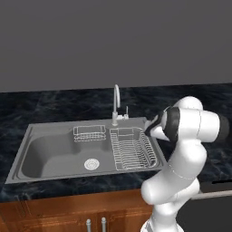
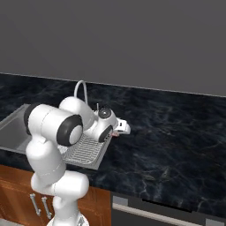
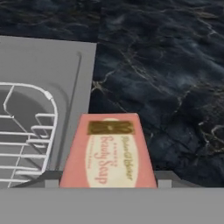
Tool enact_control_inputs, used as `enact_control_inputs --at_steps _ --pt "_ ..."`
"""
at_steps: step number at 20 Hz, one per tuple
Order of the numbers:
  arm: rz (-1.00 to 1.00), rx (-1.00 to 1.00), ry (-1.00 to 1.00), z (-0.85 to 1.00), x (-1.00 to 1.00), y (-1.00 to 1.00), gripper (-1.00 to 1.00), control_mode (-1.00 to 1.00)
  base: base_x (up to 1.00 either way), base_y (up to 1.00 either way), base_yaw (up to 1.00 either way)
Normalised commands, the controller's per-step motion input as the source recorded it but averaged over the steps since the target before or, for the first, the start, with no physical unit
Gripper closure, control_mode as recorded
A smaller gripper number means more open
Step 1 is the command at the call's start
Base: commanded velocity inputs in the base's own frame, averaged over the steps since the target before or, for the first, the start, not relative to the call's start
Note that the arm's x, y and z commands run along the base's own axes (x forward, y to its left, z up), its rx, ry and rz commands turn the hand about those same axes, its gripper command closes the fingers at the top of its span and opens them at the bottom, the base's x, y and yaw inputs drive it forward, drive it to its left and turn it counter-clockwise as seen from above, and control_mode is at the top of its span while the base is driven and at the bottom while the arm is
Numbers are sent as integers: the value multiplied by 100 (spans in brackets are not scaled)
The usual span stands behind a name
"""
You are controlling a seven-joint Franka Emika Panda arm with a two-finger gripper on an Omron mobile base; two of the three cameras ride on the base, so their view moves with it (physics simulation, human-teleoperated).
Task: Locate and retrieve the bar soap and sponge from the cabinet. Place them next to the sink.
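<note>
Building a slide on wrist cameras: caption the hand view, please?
Gripper shut on the bar soap, over dark marble counter beside the sink rim.

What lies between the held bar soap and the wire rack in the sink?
In the hand view, the sink's flat steel rim separates the bar soap from the wire rack.

The bar soap (image 3: 108, 151) is cut off at the hand view's bottom; the arm hides the soap in the left base view.

I see my gripper (image 2: 119, 131) closed on the bar soap (image 2: 114, 133) above the dark table (image 2: 167, 132), beside the sink (image 2: 95, 160).
</note>
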Motion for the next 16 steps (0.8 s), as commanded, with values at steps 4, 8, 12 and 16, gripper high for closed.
enact_control_inputs --at_steps 4,8,12,16 --pt "1 2 1 -21 12 0 -100 -100 0 0 0" --pt "2 2 0 -22 8 0 -100 -100 0 0 0" --pt "9 4 0 -10 11 0 -100 -100 0 0 0" --pt "5 -4 6 23 0 0 -100 -100 0 0 0"
